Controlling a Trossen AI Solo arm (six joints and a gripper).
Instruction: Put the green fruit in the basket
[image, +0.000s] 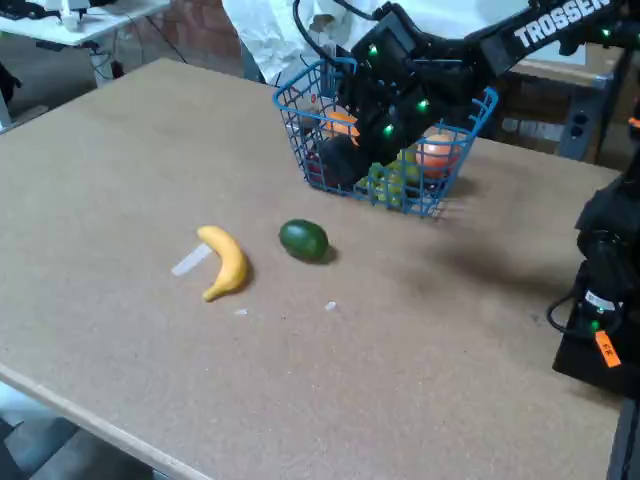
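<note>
Inside, the basket (455, 180) holds grapes (392, 182) and orange fruit (436, 150); hand (340, 155) state unclear.

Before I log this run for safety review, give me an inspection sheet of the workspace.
Surface: brown table, a few pale scraps near the banana.
Job's things: green fruit on the table, outside the basket; basket holds orange fruit and grapes.
Clutter: banana left of the green fruit.
End effector: in front of the basket, open or shut cannot be told.
Cables: black cable by the arm's base at right.
Surroundings: white desk and shelving behind.
</note>
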